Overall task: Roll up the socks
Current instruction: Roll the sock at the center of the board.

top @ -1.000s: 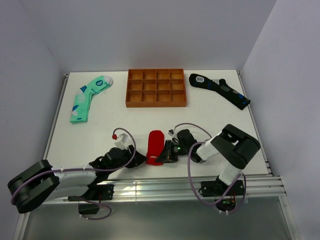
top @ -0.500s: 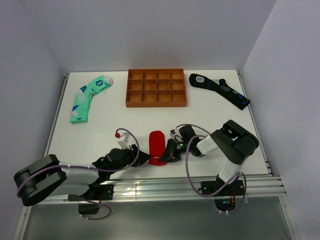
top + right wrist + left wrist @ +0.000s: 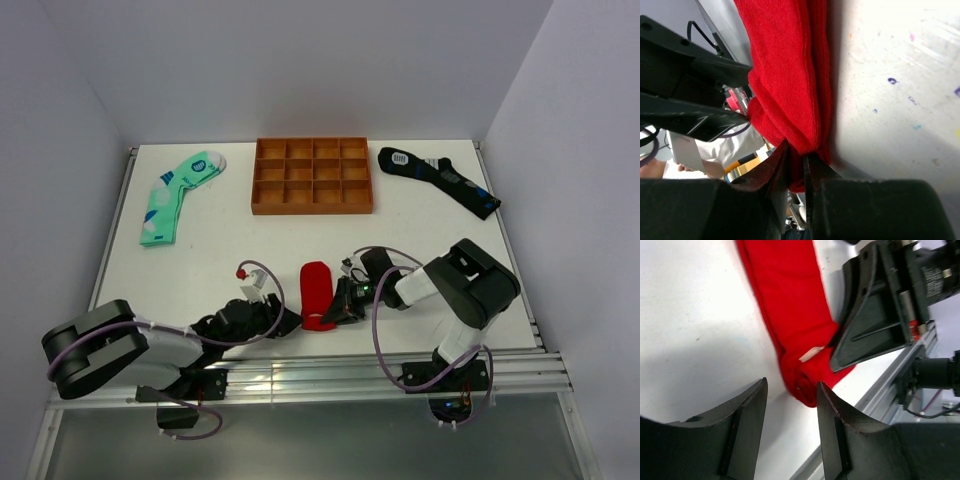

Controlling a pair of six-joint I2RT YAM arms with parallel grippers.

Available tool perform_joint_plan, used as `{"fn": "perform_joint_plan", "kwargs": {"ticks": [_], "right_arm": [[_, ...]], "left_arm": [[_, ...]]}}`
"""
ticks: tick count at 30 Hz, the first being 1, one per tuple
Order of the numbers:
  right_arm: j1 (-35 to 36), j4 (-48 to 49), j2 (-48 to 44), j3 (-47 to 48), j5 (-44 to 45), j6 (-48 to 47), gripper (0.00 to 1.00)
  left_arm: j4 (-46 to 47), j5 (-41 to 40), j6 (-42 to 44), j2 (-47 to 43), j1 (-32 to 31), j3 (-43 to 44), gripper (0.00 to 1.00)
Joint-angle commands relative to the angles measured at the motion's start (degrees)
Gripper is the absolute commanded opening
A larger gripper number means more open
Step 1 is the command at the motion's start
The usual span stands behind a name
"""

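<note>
Though the top view hides it, right tool (image 3: 795, 156) pinches red sock (image 3: 785, 65); left tool (image 3: 791, 386) gapes empty.

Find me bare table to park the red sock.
Free: the strip between orange tray and red sock; also between mint sock and tray. Crowded: near edge, left pincer and right pincer flanking the red sock.

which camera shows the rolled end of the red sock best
The left wrist view: the rolled end of the red sock sits mid-frame, its curl plain. The top external view shows the sock small, that end hard to make out. The right wrist view shows only pinched fabric close up.
</note>
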Motion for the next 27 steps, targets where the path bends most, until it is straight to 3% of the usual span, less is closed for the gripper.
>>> {"fn": "perform_joint_plan", "kwargs": {"ticks": [1, 9, 14, 20, 27], "right_arm": [[-0.89, -17.40, 4.86, -3.57, 13.66, -2.93, 0.00], [-0.98, -16.26, 5.13, -4.54, 13.57, -2.49, 0.00], [-0.89, -15.73, 4.95, -4.81, 13.57, -1.88, 0.00], [-0.98, -13.01, 4.51, -6.21, 13.31, 0.85, 0.00], [-0.98, -11.86, 4.60, -6.56, 13.74, 2.08, 0.00]], "left_arm": [[5.53, 0.69, 1.08, 2.80, -0.77, -3.29, 0.50], [8.70, 2.98, -0.76, 6.77, -1.47, -3.29, 0.50], [2.30, 1.40, -3.75, 4.57, -2.00, -3.29, 0.50], [-4.74, 0.87, -12.79, 3.95, -2.27, -1.27, 0.52], [-2.57, 3.76, -25.96, 7.11, -2.79, -2.23, 0.53]]}}
